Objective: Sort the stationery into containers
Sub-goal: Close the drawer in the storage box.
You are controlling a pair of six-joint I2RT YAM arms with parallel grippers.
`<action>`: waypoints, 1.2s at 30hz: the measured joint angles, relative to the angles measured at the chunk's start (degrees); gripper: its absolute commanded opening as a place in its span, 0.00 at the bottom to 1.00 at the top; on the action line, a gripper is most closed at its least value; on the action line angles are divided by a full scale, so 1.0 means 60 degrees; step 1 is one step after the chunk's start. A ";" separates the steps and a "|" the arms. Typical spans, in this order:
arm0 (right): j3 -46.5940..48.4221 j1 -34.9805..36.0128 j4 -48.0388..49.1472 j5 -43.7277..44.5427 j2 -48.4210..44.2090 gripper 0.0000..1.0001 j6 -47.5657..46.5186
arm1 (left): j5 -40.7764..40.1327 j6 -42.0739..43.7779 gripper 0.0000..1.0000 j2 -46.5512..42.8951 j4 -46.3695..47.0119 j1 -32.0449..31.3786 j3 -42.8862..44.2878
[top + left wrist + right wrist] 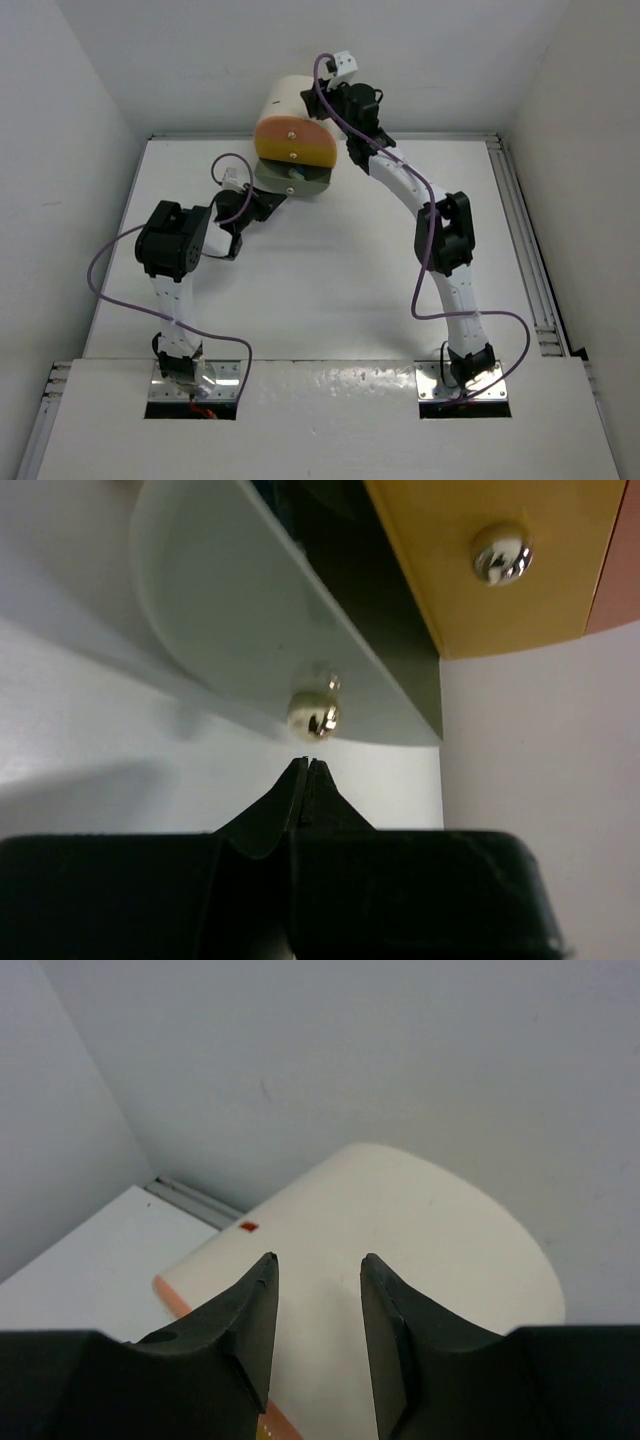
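Note:
The containers are drawers in a cream arch-topped cabinet [285, 98] at the back of the table. Its orange-yellow drawer [295, 148] is closed, and in the left wrist view the orange-yellow drawer [500, 590] shows a round metal knob [502, 553]. Below it a pale grey-green drawer [300, 183] stands pulled out, with a small blue piece of stationery [292, 172] inside. My left gripper [308, 763] is shut and empty, its tips just short of that drawer's knob [313, 716]. My right gripper [317, 1260] hangs open over the cabinet's cream top [420, 1220], holding nothing.
A peach drawer front [625, 550] shows at the right edge of the left wrist view. White walls close in the table at the back and on both sides. A metal rail [525, 250] runs along the right side. The right arm [440, 235] arches over the table's right half.

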 measured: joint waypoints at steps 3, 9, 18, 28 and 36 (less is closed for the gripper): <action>-0.0280 -0.0004 -0.0321 -0.0135 0.0036 0.37 0.0084 | -0.0189 -0.0127 0.00 0.0255 0.0131 -0.0080 0.0404; -0.0368 -0.0058 -0.0550 -0.0404 0.0040 0.37 0.0175 | -0.0375 -0.0197 0.00 0.0907 0.0255 -0.0222 0.1377; -0.0426 -0.0142 -0.0761 -0.0743 0.0040 0.32 0.0321 | -0.0474 -0.0149 0.00 0.1585 0.0361 -0.0226 0.2310; -0.0455 -0.0157 -0.0929 -0.0994 0.0055 0.30 0.0426 | -0.0528 -0.0055 0.02 0.2390 0.0514 -0.0229 0.3319; -0.0474 -0.0193 -0.0933 -0.1045 0.0055 0.28 0.0568 | -0.0601 -0.0047 0.04 0.2761 0.0568 -0.0288 0.3960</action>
